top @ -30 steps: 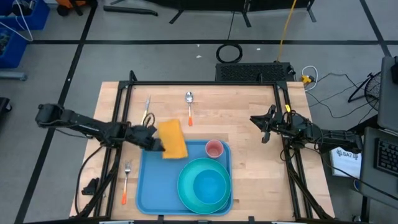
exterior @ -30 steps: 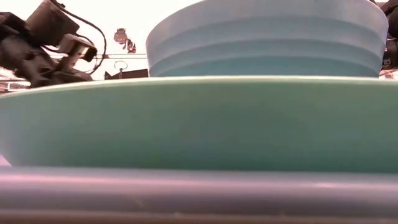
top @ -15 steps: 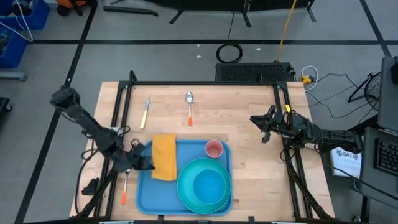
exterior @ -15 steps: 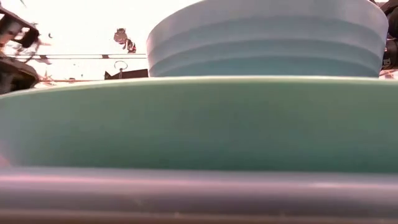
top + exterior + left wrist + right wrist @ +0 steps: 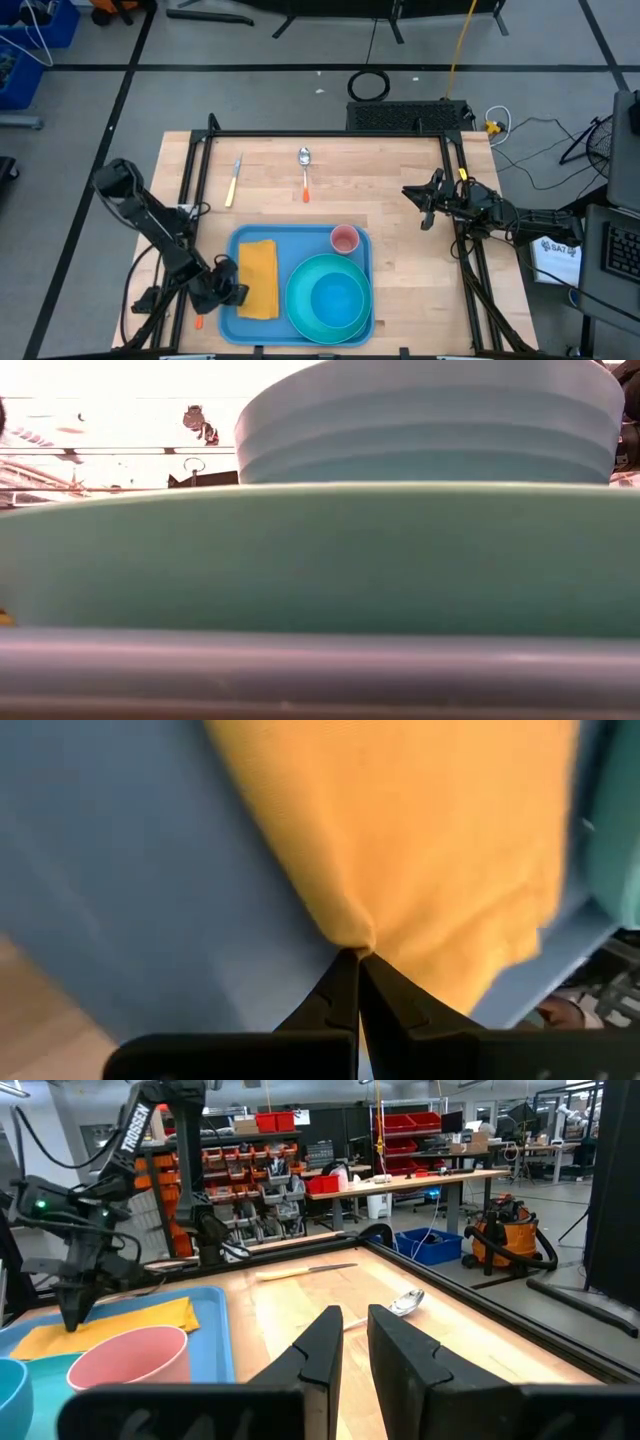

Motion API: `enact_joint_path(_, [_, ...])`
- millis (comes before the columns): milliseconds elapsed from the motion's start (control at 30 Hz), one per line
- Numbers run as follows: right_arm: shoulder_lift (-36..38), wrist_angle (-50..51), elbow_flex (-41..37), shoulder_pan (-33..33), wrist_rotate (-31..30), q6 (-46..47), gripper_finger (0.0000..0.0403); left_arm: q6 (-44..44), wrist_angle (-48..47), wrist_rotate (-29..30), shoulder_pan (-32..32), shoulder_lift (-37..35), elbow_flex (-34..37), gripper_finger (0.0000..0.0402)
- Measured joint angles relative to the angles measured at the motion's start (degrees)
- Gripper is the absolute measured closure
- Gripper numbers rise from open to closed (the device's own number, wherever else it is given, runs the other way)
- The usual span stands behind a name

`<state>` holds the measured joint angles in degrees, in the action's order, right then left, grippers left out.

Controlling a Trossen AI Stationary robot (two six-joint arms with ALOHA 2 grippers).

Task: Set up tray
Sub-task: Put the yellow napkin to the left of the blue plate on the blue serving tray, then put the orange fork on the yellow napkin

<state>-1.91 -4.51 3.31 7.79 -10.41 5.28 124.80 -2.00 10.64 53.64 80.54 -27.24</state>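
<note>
Light-blue tray (image 5: 228, 318) in the lower middle of the high view, flat on the wooden counter (image 5: 390, 215), near its front edge. On the tray's left half, a folded yellow cloth (image 5: 258, 279). On its right half, a round teal plate (image 5: 300, 308) carrying a lighter blue bowl (image 5: 336, 299); just above the plate, in the tray's upper right corner, a small pink cup (image 5: 344, 239), upright.

Left gripper (image 5: 232, 295) at the tray's lower left, fingers pinched shut on the cloth's edge; in the left wrist view, dark fingertips (image 5: 352, 982) closed together on a puckered fold of the yellow fabric, blue tray surface beside it.

Left of the tray, mostly hidden under the left arm, an orange handle tip (image 5: 199, 322) on the counter; it is a fork.

Upper part of the counter, well apart from the tray: a knife (image 5: 234, 180) with a yellow handle, and to its right a spoon (image 5: 305, 172) with an orange handle.

Right gripper (image 5: 422, 203) at the counter's right edge, clear of everything, fingers narrowly parted and holding nothing.
</note>
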Motion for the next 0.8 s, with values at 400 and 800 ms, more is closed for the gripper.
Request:
enact_joint_path(400, [-0.01, 0.00, 0.01, -0.01, 0.00, -0.01, 0.0358, -0.68, 1.64, 5.23, 0.75, 1.26, -0.07, 0.0334])
enact_joint_path(800, [-0.02, 0.00, 0.00, -0.01, 0.00, -0.01, 0.0358, -8.28, 5.24, 4.76, 1.04, -8.75, -1.87, 0.0271])
